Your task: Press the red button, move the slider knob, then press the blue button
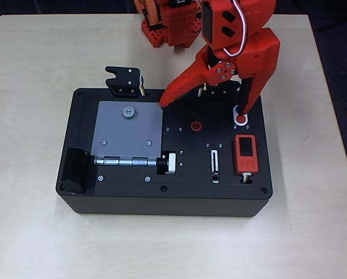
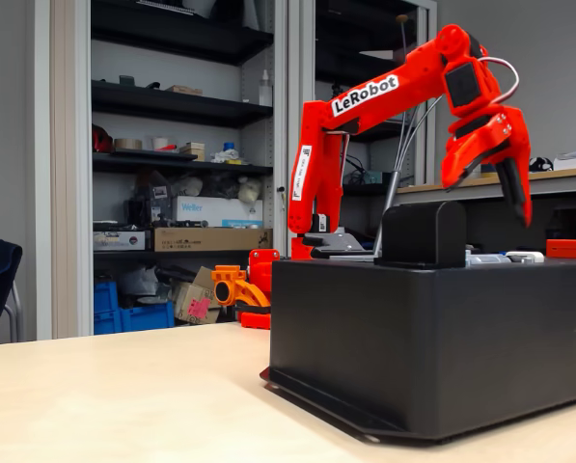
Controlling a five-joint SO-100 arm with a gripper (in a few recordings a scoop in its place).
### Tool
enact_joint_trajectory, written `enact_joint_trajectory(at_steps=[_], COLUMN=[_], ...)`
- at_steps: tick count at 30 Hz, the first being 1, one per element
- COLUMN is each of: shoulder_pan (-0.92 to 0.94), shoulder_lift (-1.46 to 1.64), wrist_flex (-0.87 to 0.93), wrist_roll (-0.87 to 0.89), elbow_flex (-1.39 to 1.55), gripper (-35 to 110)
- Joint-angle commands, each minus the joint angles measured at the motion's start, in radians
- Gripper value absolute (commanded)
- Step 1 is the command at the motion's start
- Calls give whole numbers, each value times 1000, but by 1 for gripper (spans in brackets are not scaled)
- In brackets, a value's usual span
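On the pale bench (image 1: 34,70) sits a black box (image 1: 132,197); your open gripper (image 1: 203,109) has one dark finger (image 1: 247,96) above the red button (image 1: 241,119), right of middle, so push straight down softly

The red arm (image 2: 365,101) carries a white label reading "LeRobot". A shelf box (image 2: 210,210) bears blue lettering reading "Weller".

A red button (image 1: 241,119) sits in a white oval plate (image 1: 240,114); at its 6 o'clock, a red device (image 1: 245,154) with black screen; the box (image 1: 132,197) is black.
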Motion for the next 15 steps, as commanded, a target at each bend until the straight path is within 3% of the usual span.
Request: enact_joint_trajectory(at_steps=[1,9,11,15], shoulder_pan=[9,12,14,3], shoulder_lift=[91,107,107,103], wrist_flex=[-87,-158,-160,-176], wrist_roll=[-92,-129,-135,-103], elbow_flex=[29,64,67,60], gripper=[55,46,34,34])
